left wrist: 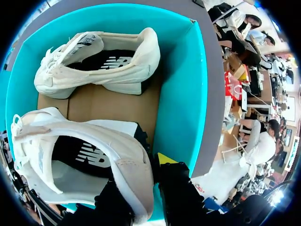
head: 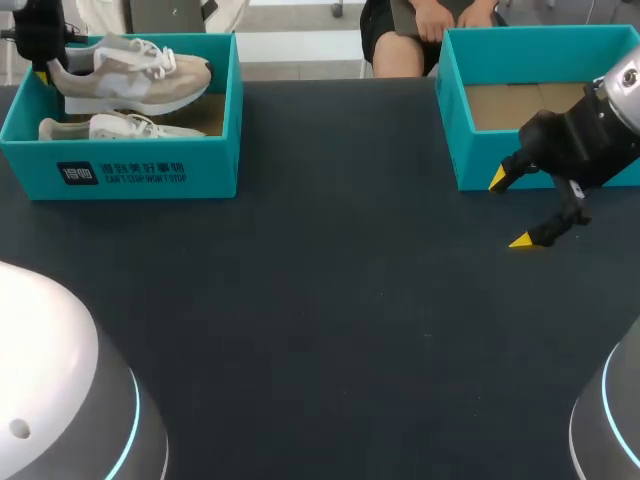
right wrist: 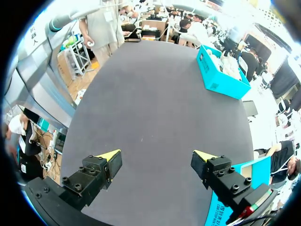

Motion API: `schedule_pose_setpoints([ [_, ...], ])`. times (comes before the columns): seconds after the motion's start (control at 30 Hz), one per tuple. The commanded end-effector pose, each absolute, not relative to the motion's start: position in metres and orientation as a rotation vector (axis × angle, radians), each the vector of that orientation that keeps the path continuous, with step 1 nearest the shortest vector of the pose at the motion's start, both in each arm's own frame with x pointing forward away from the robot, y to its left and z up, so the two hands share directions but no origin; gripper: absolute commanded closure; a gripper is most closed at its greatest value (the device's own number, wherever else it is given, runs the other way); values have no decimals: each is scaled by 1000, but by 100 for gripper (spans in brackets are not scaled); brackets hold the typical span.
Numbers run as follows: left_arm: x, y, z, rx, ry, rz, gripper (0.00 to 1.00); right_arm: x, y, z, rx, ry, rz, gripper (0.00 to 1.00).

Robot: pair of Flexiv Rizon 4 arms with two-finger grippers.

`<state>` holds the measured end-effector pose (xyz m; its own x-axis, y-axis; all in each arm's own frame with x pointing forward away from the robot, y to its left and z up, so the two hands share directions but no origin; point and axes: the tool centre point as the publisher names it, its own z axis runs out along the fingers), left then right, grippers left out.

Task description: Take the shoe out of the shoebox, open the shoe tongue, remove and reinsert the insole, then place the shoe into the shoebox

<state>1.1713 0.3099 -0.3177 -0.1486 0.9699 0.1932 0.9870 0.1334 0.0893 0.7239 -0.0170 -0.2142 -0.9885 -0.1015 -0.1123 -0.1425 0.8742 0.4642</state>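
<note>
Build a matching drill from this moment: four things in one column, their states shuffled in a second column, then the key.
Things
1. rear shoe
2. front shoe
3. right pincer
4. right-hand teal box

States
A. open, above the bare table
B. heel clamped in the left pincer
C. holds nothing, only its cardboard floor showing
D. lying loose on the floor of the left shoebox

Pairs: 1-B, 2-D, 3-A, 4-C
</note>
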Motion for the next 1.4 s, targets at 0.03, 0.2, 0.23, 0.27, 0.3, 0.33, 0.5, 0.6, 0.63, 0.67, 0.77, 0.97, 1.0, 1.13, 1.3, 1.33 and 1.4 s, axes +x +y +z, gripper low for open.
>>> schedule_pose_setpoints([
  [0.03,1181,307,-334,-1976,-2307,-281,100,724,-17,-215,-192,2959,740,0],
  [0.2,1185,306,-347,-1940,-2321,-271,100,724,-17,-215,-192,2959,740,0],
  [0.23,1186,307,-348,-1941,-2322,-271,100,724,-17,-215,-192,2959,740,0],
  [0.27,1186,307,-350,-1941,-2319,-266,100,724,-17,-215,-192,2959,740,0],
  [0.3,1187,307,-351,-1939,-2317,-266,100,724,-17,-215,-192,2959,740,0],
  [0.33,1187,308,-353,-1937,-2315,-263,100,724,-17,-215,-192,2959,740,0],
  [0.5,1191,306,-360,-1932,-2315,-249,100,724,-17,-215,-192,2959,740,0],
  [0.6,1193,306,-364,-1921,-2315,-236,100,724,-17,-215,-192,2959,740,0],
  [0.63,1194,305,-366,-1916,-2313,-231,100,724,-17,-215,-192,2959,740,0],
  [0.67,1195,305,-368,-1921,-2315,-209,100,724,-17,-215,-192,2959,740,0],
  [0.77,1198,304,-372,-1908,-2318,-203,100,724,-17,-215,-192,2959,740,0],
  [0.97,1199,306,-376,-1914,-2289,-207,100,724,-17,-215,-192,2959,740,0],
  [1.0,1199,306,-376,-1915,-2290,-208,92,724,-17,-215,-192,2959,740,0],
  [1.13,1199,307,-377,-1916,-2274,-206,57,724,-17,-215,-192,2959,740,0],
  [1.3,1197,307,-369,-1925,-2271,-205,55,724,-17,-215,-192,2959,740,0],
  [1.33,1196,306,-366,-1929,-2273,-205,53,724,-17,-215,-192,2959,740,0],
  [1.4,1194,306,-360,-1942,-2274,-194,51,724,-17,-215,-192,2959,740,0],
])
